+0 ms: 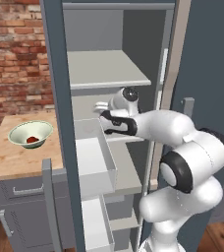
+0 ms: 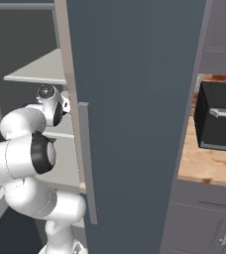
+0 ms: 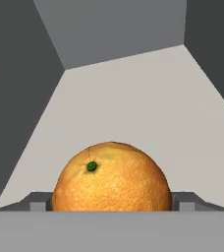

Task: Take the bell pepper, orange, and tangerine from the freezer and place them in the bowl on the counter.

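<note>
Orange, round, pitted orange-brown fruit with a small green stem dot, sits low centre in the hand view, on a pale grey shelf between dark grey walls. It lies right at the jaws; the two dark finger tips flank it left and right at the bottom edge. Jaws look spread about as wide as the fruit, but can't tell whether they touch or grip it.

Left base view: tall dark blue-grey freezer fills the centre, door open. White arm reaches from lower right into the middle shelf level; gripper sits mid-frame above a pulled-out translucent white bin. Jaw gap not readable here.

Wide shallow pale greenish-white bowl stands at centre left on the light wooden worktop, well apart from the freezer interior. Small glossy red bell pepper lies inside the bowl.

Right base view: freezer door takes up the middle, arm at left behind its edge. Black boxy appliance sits on a wooden top at right.
</note>
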Tool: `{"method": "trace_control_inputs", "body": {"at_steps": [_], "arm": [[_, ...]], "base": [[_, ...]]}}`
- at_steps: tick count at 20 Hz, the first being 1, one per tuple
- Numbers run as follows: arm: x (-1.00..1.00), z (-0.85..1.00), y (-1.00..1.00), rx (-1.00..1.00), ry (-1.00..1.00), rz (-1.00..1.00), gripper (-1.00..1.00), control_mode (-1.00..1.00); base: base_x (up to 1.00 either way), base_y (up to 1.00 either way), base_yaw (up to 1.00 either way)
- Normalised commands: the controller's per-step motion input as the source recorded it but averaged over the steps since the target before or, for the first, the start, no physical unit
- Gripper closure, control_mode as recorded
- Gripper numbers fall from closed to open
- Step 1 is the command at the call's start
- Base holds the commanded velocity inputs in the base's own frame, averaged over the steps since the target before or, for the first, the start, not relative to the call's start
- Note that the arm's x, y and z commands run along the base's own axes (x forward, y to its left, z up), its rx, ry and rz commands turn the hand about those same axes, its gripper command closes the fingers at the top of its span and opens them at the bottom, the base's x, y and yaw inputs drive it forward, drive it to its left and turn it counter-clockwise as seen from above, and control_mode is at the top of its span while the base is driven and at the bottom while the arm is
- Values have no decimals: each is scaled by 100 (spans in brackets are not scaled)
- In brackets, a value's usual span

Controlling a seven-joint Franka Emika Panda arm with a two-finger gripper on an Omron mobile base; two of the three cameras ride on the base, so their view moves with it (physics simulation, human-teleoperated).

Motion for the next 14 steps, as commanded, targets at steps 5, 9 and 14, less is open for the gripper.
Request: {"method": "trace_control_inputs", "body": {"at_steps": [5,9,14], "arm": [[-75,30,-9,0,-9,-3,100,-100],[-100,17,-6,0,-6,0,100,-100],[-100,24,-28,0,-6,0,100,-100]], "base": [[0,0,0],[0,0,0],[0,0,0]]}}
